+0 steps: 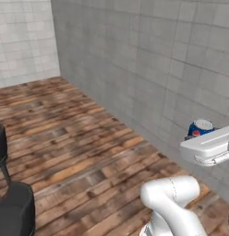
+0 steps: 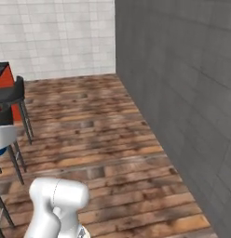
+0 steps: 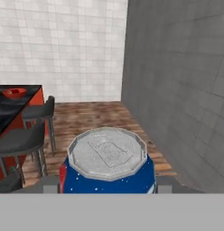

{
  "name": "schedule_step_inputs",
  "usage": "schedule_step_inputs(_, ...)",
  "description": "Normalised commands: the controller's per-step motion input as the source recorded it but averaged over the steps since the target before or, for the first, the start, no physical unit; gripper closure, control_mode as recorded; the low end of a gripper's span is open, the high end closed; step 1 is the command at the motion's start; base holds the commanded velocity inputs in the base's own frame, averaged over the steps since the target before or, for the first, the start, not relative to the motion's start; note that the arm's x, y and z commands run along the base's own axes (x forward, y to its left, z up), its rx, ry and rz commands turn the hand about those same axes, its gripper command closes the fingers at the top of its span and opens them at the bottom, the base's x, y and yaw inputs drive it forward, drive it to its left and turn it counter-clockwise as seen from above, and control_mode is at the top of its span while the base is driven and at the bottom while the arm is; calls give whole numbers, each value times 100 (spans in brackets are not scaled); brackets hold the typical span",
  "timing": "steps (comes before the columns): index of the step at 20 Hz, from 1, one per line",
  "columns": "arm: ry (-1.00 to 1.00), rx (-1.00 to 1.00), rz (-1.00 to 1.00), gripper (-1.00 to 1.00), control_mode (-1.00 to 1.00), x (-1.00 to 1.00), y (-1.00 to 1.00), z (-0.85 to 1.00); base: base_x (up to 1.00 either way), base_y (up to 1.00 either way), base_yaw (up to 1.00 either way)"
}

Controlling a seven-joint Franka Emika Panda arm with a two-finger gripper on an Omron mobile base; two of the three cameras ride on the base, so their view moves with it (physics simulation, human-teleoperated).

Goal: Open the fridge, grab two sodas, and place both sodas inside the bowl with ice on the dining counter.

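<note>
The blue soda (image 3: 108,178), a can with a silver top, sits right in front of the hand camera, and my gripper (image 3: 108,186) is shut on its sides. In the left base view the same blue can (image 1: 201,127) pokes up beyond the white hand (image 1: 208,146), held above the wooden floor beside the grey wall. The dining counter (image 3: 9,112), black-topped with a red side, lies far off at the left of the hand view. On it rests the red bowl (image 3: 14,93); its ice is too small to make out. The fridge and the red soda are out of view.
Dark bar stools (image 3: 24,140) stand along the counter's near side, also seen as stools (image 2: 10,93) at the left of the right base view. A grey tiled wall (image 1: 171,69) runs close on the right. Open wooden floor (image 2: 98,135) stretches ahead to the white back wall.
</note>
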Motion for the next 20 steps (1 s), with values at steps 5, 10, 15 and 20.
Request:
schedule_step_inputs(5,0,0,0,100,100,0,0,0,100,-1,36)
schedule_step_inputs(10,0,0,0,100,100,0,0,0,100,-12,34)
schedule_step_inputs(15,0,0,0,100,100,0,0,0,100,-22,34)
schedule_step_inputs(20,0,0,0,100,100,0,0,0,100,-25,34)
